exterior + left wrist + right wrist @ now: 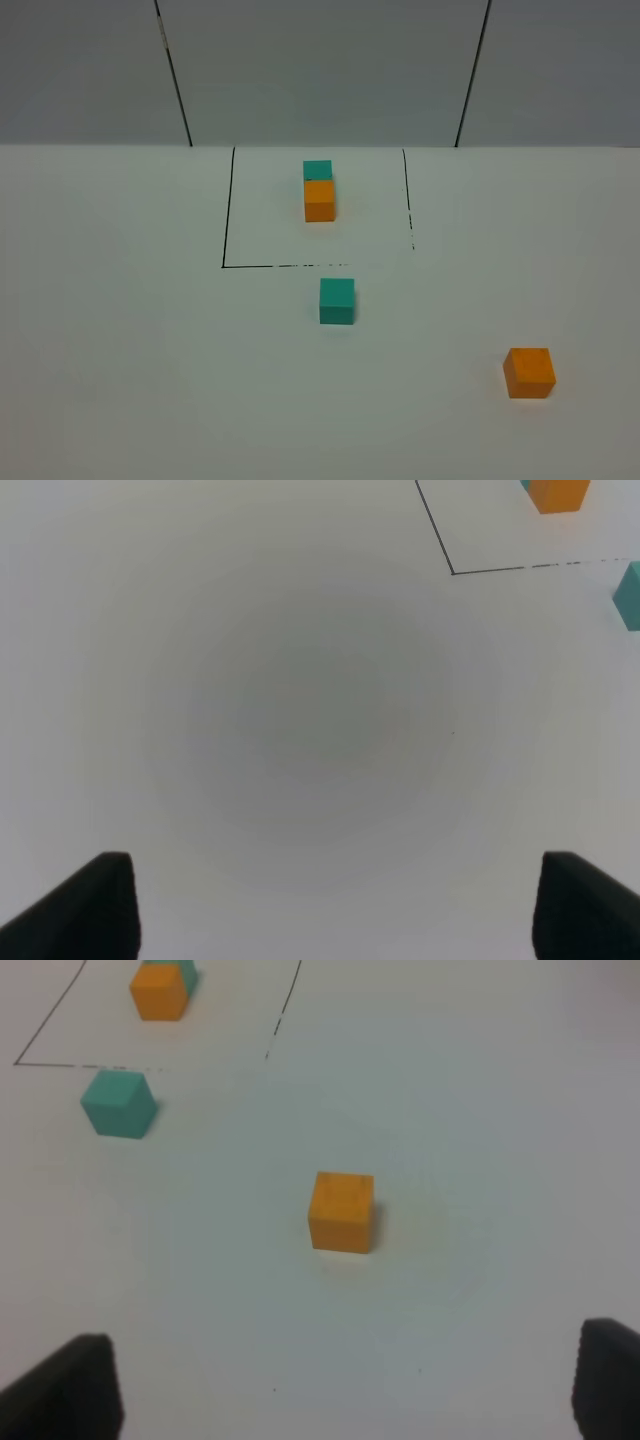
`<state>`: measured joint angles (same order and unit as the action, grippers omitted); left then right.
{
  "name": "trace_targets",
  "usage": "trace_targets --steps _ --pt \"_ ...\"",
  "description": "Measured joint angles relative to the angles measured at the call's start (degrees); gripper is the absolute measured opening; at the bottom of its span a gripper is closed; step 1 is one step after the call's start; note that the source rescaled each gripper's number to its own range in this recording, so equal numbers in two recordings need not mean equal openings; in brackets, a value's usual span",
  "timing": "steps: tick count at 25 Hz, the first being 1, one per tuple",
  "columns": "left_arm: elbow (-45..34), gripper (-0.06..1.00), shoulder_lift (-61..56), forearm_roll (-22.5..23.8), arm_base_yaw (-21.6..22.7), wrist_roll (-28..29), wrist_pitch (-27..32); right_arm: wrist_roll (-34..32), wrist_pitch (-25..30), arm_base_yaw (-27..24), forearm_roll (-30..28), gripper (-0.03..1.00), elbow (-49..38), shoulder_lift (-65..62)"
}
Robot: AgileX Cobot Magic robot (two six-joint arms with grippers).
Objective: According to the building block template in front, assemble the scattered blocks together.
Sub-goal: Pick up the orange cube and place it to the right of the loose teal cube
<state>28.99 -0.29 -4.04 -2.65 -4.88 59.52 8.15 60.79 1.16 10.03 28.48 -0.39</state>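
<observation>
The template is a teal cube and an orange cube joined in a row inside a thin black-lined rectangle at the table's back middle; it also shows in the right wrist view. The loose teal cube sits just in front of the frame line. The loose orange cube lies at the front right. In the right wrist view the orange cube lies ahead of my open right gripper, the teal cube further off. My left gripper is open over bare table; the teal cube's edge shows.
The white table ends at a grey panelled wall behind the frame. The black frame line has a broken front edge. Neither arm shows in the exterior high view.
</observation>
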Motion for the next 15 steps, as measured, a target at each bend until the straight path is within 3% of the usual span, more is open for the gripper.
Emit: trace_targets --steps 15 --pt "0.00 0.68 0.00 0.00 0.00 0.00 0.05 0.00 0.00 0.00 0.00 0.80 0.00 0.00"
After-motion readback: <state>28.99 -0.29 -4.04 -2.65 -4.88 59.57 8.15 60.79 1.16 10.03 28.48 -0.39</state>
